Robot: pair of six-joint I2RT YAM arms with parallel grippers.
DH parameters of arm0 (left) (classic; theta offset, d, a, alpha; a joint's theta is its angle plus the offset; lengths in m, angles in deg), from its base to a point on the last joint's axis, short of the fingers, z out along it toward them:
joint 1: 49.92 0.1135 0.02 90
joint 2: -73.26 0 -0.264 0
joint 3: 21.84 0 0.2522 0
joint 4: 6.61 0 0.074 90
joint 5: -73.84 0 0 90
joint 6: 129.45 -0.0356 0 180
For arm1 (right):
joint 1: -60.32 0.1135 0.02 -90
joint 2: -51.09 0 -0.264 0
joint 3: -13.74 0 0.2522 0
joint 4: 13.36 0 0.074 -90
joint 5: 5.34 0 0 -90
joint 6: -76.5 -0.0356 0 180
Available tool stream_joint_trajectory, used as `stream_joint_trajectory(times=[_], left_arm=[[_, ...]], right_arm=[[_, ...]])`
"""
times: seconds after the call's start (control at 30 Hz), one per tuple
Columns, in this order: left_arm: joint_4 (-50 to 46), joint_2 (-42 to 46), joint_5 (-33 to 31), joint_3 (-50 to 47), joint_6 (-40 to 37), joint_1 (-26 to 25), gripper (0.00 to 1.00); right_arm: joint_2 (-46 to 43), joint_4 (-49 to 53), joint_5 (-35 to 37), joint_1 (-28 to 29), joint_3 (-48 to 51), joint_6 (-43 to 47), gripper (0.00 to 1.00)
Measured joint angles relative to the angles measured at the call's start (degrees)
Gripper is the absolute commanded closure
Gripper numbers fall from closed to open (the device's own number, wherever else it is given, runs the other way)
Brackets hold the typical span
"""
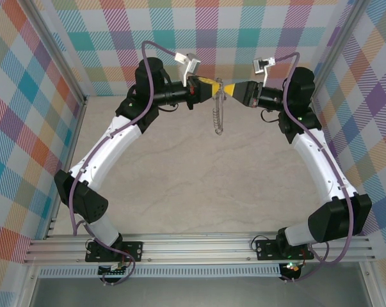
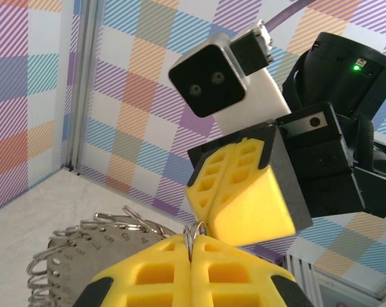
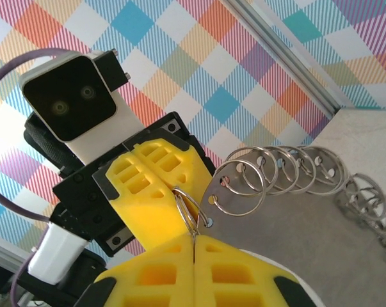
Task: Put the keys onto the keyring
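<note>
In the top view the left gripper [image 1: 213,89] and the right gripper [image 1: 226,91] met tip to tip at 12 o'clock above the pale surface [image 1: 180,185]. The left gripper's yellow fingers [image 2: 154,275] were pressed together, and a thin split ring [image 2: 194,233] stuck out of the seam between them. The right gripper faced it nose to nose. Its fingers were likewise together, and in its wrist view the end ring of the keyring [image 1: 218,115] ran into their seam. Both grippers were thus clamped on the keyring at that end. The keyring was a flat grey metal plate with holes along its edge and a row of split rings threaded through them. From the grippers it ran toward 6 o'clock in the top view. In the left wrist view it lay at 8 o'clock of the fingers, and in the right wrist view it stretched toward 3 o'clock. Whether its far end touched the surface could not be told.
</note>
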Motion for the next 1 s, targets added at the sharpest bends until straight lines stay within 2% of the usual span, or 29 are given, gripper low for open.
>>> stream_joint_trajectory(times=[0.5,0.83,0.9,0.97,1.0], left_arm=[[1.7,0.0,-3.2,-0.9,-0.7,-0.3,1.00],[3.2,0.1,-4.2,-1.5,1.4,-0.2,1.00],[3.3,0.1,-4.4,-1.5,1.8,-0.2,1.00],[3.8,0.1,-5.0,-1.6,2.0,-0.5,1.00],[4.2,0.1,-5.2,-1.6,2.2,-0.6,1.00]], right_arm=[[0.1,1.9,0.1,0.0,0.0,1.4,1.00],[1.7,1.4,0.4,1.8,-0.7,1.0,1.00],[1.7,1.8,0.7,1.8,-0.7,1.2,0.77],[1.7,3.4,0.3,2.1,-0.9,2.3,0.65],[1.7,4.4,0.1,2.4,-0.9,3.0,0.64]])
